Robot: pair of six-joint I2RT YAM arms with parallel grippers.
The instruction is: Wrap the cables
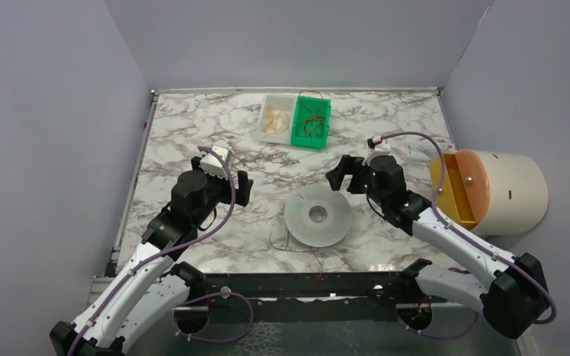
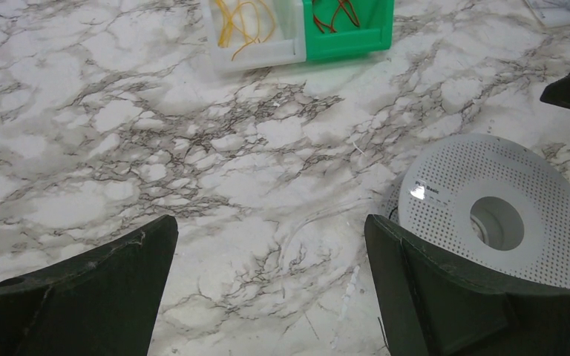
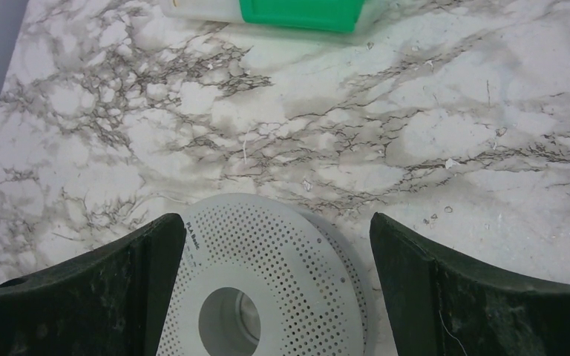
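Hovering above the marble worktop, the left hand has its fingers spread wide with nothing between them, only bare marble below. The right hand is the same: fingers well apart, gripping nothing, tips above the far edge of the spool. The spool is a translucent white perforated disc with a round centre hole. It lies flat on the worktop between the two hands, nearer the right one, and neither hand touches it.

Thin reddish-brown cables lie loose on the worktop at the spool's near side, one strand trailing toward the near edge. Whether they touch the spool I cannot tell.

Further out, at the far side, a white bin holds yellow-orange cable and a green bin touching it holds reddish-brown cable. A cream cylinder container with an orange open end lies on its side off the right edge.
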